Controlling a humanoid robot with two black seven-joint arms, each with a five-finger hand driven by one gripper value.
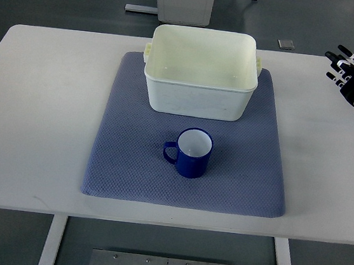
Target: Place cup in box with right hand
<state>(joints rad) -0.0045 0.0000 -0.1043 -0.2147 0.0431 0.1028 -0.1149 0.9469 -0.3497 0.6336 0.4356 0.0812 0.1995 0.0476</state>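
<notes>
Over the worktop's (37,123) right edge the right hand (350,72) hangs empty, fingers spread — a clumsy reach could topple the upright cup (191,152) short of the box (201,71).

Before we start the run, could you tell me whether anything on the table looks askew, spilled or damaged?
Nothing stands out. The blue cup stands upright on the mat, the box sits squarely behind it, and the right hand is off to the side, holding nothing.

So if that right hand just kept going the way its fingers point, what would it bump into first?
Probably nothing: the right hand points up-left, past the table corner toward bare floor, clear of the box and cup.
</notes>
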